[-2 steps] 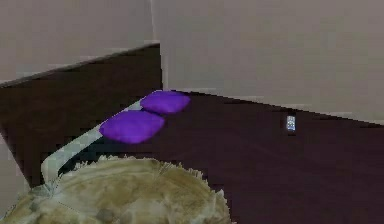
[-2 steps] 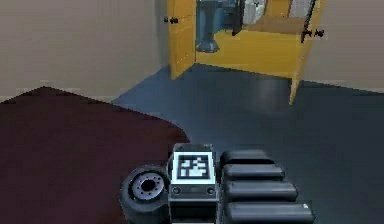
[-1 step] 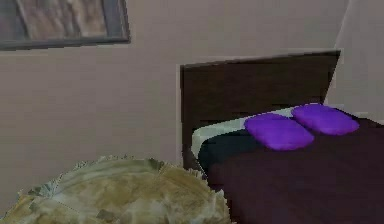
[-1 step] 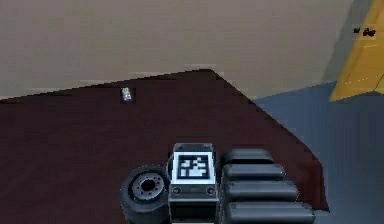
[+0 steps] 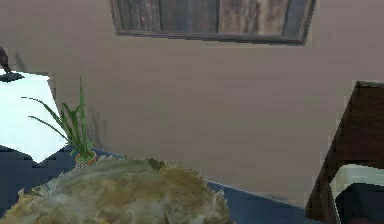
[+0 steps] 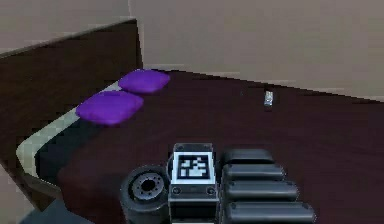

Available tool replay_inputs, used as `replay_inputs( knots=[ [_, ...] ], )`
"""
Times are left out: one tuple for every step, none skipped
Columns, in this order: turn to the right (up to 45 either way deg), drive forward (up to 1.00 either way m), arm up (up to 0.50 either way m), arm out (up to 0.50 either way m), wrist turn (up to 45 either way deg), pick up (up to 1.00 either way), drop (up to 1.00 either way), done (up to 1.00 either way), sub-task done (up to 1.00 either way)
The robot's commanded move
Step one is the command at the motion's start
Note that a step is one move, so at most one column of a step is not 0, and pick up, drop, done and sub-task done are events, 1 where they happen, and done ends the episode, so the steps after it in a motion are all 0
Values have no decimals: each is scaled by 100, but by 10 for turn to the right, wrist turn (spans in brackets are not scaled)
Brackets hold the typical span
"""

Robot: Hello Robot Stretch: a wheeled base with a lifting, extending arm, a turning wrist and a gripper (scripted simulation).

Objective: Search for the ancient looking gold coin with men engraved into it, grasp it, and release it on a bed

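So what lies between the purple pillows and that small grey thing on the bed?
Only bare dark bedcover, seen in the arm side view, between the pillows and the small grey thing.

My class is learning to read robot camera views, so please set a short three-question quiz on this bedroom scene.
1. How many purple pillows are in the arm side view? A one, B two, C three.
2. True or false: the plant stands at the forward view's right edge.
3. Fill in: the small pale object lies on the ___.
Key: 1 B; 2 false; 3 bed.
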Motion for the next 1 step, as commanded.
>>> replay_inputs(
  knots=[
    [0,0,0,48,0,0,0,0,0]
  ],
)
